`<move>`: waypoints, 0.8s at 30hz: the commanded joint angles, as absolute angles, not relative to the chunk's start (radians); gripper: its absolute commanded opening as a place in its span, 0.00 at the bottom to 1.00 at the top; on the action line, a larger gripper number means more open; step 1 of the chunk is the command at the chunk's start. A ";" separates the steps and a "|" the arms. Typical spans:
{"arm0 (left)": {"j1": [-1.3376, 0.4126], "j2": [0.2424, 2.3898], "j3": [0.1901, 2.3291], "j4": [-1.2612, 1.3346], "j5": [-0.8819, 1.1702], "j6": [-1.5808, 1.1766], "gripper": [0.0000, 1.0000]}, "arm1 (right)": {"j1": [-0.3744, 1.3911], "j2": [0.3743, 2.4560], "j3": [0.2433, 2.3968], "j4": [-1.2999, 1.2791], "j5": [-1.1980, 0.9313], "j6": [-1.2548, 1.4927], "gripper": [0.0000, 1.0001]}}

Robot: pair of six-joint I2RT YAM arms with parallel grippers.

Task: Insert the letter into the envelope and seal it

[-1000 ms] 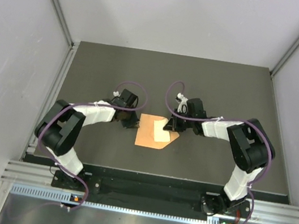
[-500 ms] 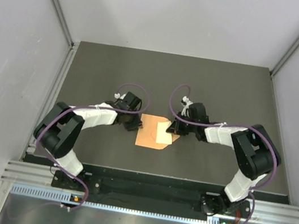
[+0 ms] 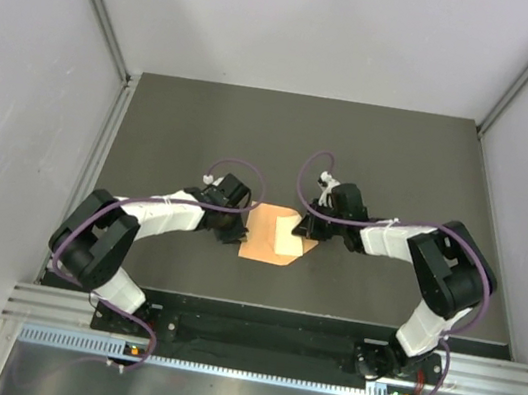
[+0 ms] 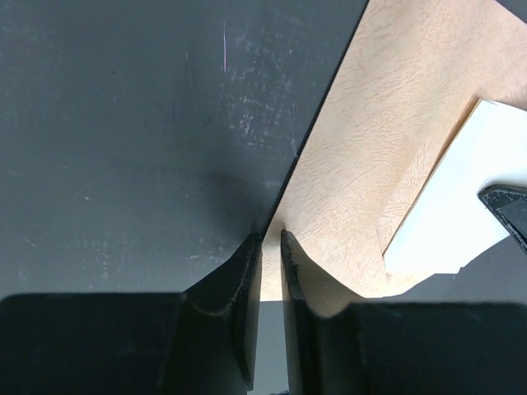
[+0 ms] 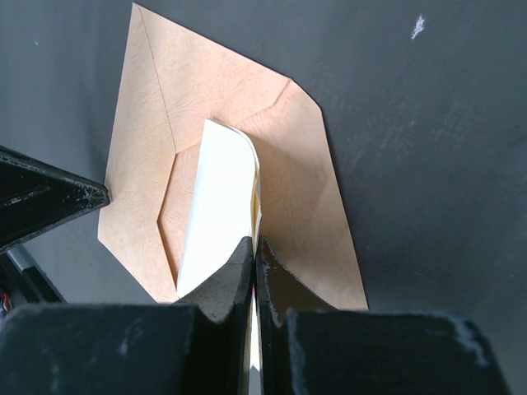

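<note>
The orange envelope (image 3: 261, 243) lies flat at the table's middle, flap open and pointing right. The cream letter (image 3: 287, 233) lies on its right part, its left end free, just right of the pocket edge. My right gripper (image 3: 305, 231) is shut on the letter's right end; in the right wrist view the letter (image 5: 218, 197) runs from the envelope (image 5: 300, 193) into the closed jaws (image 5: 256, 240). My left gripper (image 3: 238, 227) has its jaws nearly together, a thin slit between them. Its tips (image 4: 272, 237) rest at the envelope's left edge (image 4: 370, 148). The letter also shows in the left wrist view (image 4: 457, 206).
The dark table (image 3: 402, 160) is walled by pale panels on the left, back and right. A metal rail (image 3: 270, 341) runs along the near edge by the arm bases. One right fingertip (image 4: 506, 206) shows in the left wrist view.
My left gripper has moved slightly toward the table's near edge, still at the envelope's left edge. My right gripper has shifted slightly with the letter still in it.
</note>
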State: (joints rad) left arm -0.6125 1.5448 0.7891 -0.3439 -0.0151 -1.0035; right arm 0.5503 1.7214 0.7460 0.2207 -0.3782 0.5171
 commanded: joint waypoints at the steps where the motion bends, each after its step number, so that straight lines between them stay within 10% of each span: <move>1: -0.632 1.585 0.761 -0.360 -0.024 -1.031 0.19 | 0.575 1.669 0.726 0.247 -0.362 0.531 0.00; 13: -0.653 1.612 0.753 -0.405 -0.106 -1.143 0.04 | 0.627 1.621 0.663 0.152 -0.216 0.764 0.00; 24: -0.669 1.516 0.810 -0.472 -0.167 -1.068 0.10 | 0.629 1.566 0.637 0.117 -0.161 0.790 0.00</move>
State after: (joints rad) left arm -0.6617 1.5452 0.7975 -0.3767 -0.1093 -1.1110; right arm 0.6182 1.6150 0.6617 0.1543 -0.2146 0.7624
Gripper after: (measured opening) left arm 0.095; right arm 0.006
